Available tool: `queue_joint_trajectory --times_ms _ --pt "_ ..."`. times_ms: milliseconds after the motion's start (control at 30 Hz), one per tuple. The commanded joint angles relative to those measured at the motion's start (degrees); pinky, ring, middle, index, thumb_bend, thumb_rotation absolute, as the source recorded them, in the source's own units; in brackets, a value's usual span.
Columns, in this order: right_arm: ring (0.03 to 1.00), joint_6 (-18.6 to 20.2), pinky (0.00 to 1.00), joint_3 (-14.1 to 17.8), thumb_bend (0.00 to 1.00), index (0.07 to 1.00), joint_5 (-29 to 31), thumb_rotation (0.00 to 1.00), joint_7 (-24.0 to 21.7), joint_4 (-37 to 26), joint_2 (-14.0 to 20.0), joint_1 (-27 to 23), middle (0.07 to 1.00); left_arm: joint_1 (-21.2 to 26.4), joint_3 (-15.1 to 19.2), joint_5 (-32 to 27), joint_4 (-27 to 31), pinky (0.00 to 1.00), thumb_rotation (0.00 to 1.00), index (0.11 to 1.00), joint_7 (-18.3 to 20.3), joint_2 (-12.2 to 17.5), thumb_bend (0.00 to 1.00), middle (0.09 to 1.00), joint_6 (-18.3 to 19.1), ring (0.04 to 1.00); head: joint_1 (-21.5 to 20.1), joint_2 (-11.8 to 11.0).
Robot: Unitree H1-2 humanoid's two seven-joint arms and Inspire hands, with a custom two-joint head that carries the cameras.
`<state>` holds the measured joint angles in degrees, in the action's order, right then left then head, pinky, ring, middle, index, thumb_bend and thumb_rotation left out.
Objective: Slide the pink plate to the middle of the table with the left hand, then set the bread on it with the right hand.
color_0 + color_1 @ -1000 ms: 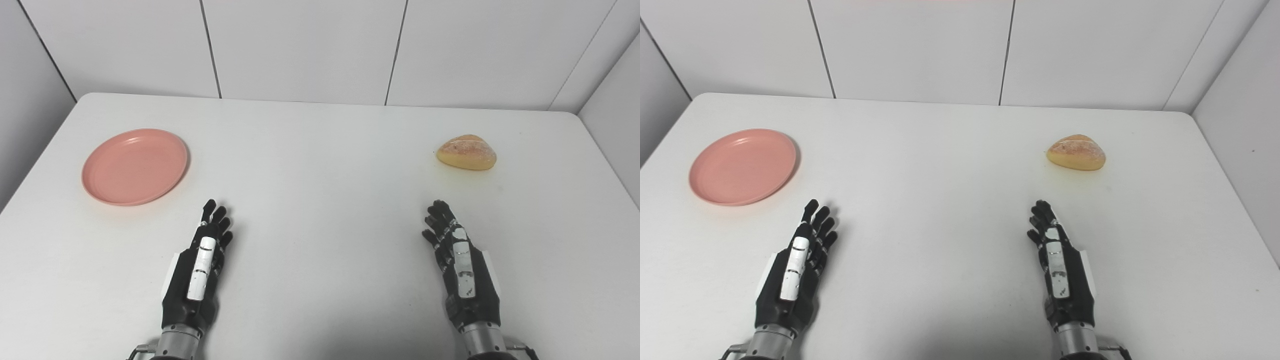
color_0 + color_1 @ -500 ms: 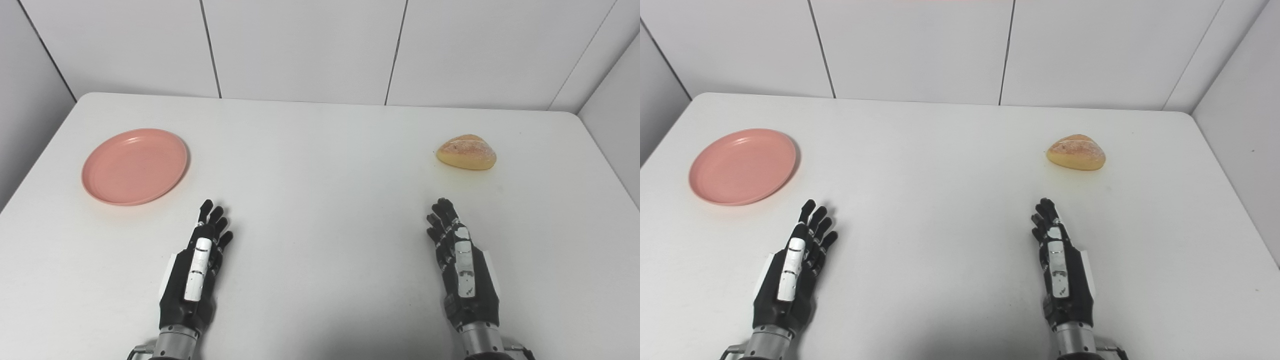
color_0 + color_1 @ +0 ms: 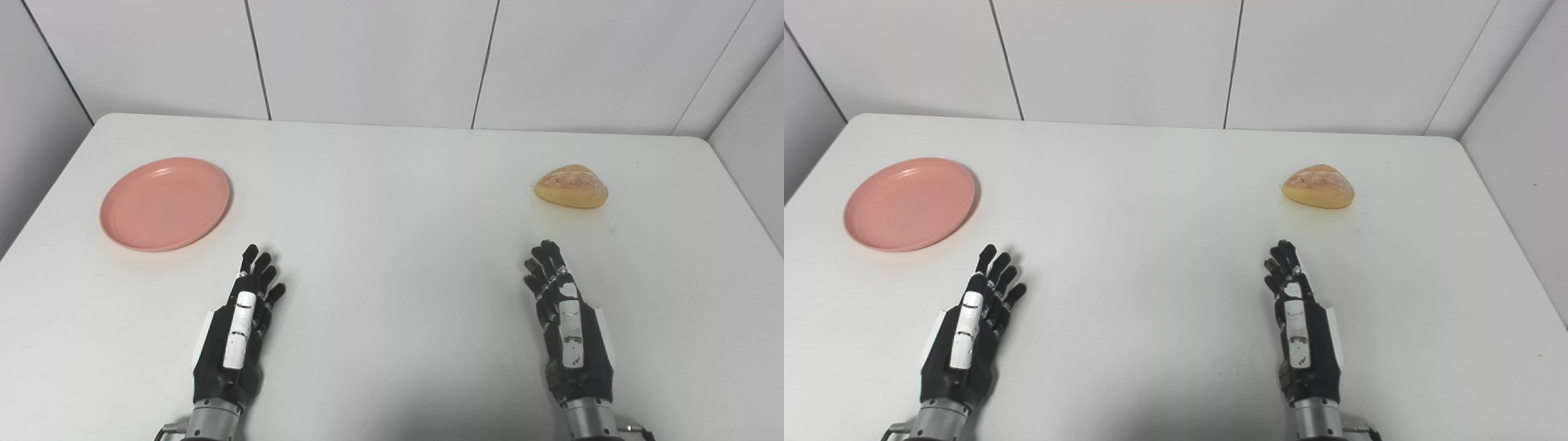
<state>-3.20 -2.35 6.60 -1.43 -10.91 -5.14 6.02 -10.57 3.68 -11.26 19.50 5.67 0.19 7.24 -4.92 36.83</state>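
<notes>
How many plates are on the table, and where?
1. The pink plate lies on the table's far left side, empty, ahead of the left hand. The bread sits apart on the right. Nothing seems hidden.

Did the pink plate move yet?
No. The pink plate sits at the same spot near the table's left edge as one second ago; the left robot hand is not touching it.

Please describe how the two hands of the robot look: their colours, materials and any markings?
Both the left hand and the right hand are black, with black jointed fingers. A white strip runs along the top of each, and a white plate shows on the outer side. Each sits on a silver metal wrist. No cables or sleeves are visible.
</notes>
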Motion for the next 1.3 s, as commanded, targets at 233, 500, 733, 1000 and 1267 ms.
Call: queue_joint_trajectory --times_ms 233,500,733,1000,1267 --pt "0.936 -2.14 0.95 -0.04 0.85 0.924 0.97 0.94 -0.78 -1.66 0.4 -0.33 0.939 -2.12 0.09 -0.18 0.98 1.0 0.85 1.0 0.18 0.79 0.68 0.995 -1.56 1.0 0.17 -0.25" --pt "0.939 -2.31 0.97 -0.08 0.85 0.924 1.71 0.93 -1.22 -1.16 0.67 -0.22 0.939 -2.13 -0.34 1.11 -0.73 1.0 0.86 1.0 0.67 1.06 0.67 0.992 -4.36 0.995 1.46 -1.79" --pt "0.939 -3.41 0.97 0.85 0.84 0.931 3.48 0.92 -2.67 1.05 2.67 0.07 0.946 -2.25 -1.89 2.14 -3.99 1.0 0.85 1.0 0.44 -0.28 0.69 0.99 -7.7 0.989 7.15 -6.55" --pt "0.968 -6.54 1.0 2.96 0.84 0.954 7.14 0.94 -5.8 6.53 5.56 -0.36 0.971 -1.24 -4.35 3.81 -9.44 1.0 0.77 1.0 -1.25 -2.86 0.72 0.961 -12.15 0.958 13.94 -12.8" --pt "1.0 -8.55 1.0 4.08 0.86 0.996 9.18 0.98 -8.33 11.79 7.31 -1.8 1.0 0.47 -6.18 5.23 -14.26 0.94 0.7 0.983 -3.0 -3.54 0.67 0.929 -15.3 0.919 19.9 -18.7"
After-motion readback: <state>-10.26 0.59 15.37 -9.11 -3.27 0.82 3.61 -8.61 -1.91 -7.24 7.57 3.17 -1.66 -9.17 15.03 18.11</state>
